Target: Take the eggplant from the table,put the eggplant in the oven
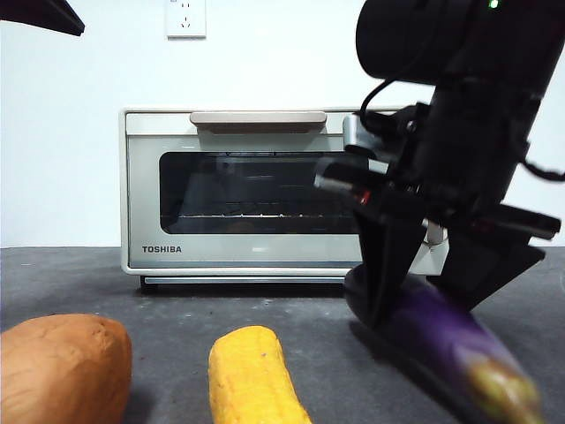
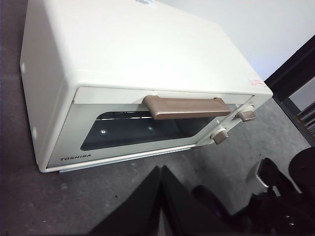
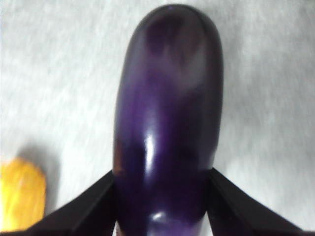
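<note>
Eggplant, long, glossy and dark purple with a yellowish-green stem end, is lying on the dark grey speckled table at about five o'clock of the front view, with the right gripper straddling its middle. Its two black jaws are sitting one on each flank and seem to be pinching the skin, as the right wrist view shows. The grasping step appears to be in hand. The cream-white Toshiba toaster oven is standing behind at about ten o'clock of the eggplant, its dark glass door shut under the beige bar handle. The left gripper is hovering before that door with its jaws pressed together. Next, I judge, the door needs pulling down by the handle while the eggplant is being lifted clear of the yellow corn-like piece and the brown-orange sweet potato.
</note>
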Available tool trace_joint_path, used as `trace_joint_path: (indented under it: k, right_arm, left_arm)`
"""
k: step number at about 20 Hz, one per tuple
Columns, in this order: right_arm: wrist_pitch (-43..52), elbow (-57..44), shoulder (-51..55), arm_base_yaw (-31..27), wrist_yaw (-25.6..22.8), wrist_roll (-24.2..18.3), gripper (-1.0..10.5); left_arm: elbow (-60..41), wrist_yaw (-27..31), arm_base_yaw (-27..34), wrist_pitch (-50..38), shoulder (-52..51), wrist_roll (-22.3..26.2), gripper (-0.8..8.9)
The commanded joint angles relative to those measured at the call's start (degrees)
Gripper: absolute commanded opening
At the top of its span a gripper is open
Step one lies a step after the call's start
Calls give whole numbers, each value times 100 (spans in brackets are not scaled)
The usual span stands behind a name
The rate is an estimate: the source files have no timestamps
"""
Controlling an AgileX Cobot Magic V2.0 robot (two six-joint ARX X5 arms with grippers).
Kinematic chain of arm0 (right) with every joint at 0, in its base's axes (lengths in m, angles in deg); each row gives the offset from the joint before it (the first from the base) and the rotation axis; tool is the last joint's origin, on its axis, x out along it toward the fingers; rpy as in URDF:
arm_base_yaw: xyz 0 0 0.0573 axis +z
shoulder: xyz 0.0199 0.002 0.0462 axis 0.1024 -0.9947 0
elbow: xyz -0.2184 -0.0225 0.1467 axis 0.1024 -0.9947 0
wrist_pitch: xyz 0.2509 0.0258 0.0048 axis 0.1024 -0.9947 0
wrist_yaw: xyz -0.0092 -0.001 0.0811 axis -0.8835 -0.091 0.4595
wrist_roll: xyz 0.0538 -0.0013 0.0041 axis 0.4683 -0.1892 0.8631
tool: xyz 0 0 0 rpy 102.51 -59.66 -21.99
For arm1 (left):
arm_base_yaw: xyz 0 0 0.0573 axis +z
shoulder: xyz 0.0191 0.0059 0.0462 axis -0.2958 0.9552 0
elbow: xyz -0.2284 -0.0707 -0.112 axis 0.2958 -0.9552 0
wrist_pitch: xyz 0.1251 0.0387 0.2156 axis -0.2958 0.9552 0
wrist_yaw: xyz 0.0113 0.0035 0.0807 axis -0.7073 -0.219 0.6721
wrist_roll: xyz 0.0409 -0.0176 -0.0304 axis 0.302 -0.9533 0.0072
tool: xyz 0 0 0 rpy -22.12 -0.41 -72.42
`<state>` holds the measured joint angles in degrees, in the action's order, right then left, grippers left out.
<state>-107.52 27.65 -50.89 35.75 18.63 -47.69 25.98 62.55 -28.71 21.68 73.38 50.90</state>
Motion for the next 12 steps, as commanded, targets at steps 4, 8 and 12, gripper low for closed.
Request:
trace_joint_path:
  k: [4,8,12]
  right_arm:
    - [-863,396,920,61,-17,-509,105]
    - [-1182,396,1655,50,-247,-1145,105]
    - [-1427,396,2188,50,-286,-1338,105]
  left_arm:
    - [256,37,-221,-129,505,55,7]
    - [968,127,-807,-42,1530,398,7]
    - [2179,599,-1344,238,2732,1126,7]
